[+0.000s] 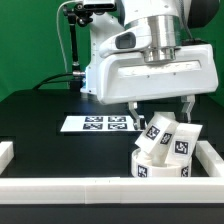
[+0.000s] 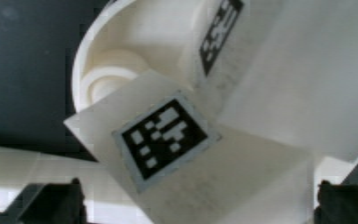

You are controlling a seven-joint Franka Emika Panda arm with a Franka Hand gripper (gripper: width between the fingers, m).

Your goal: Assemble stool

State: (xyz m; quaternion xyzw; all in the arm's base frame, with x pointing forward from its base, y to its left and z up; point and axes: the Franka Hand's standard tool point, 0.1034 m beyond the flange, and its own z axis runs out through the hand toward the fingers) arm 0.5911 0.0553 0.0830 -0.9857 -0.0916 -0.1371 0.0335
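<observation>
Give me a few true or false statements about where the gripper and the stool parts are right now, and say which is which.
1. The gripper is open, hanging over the stool parts. True.
2. The marker board lies on the exterior view's right of the seat. False: it lies on the exterior view's left of the seat.
3. The table is black. True.
4. The leg that fills the wrist view carries no tag. False: a black-and-white square tag sits on its face.
</observation>
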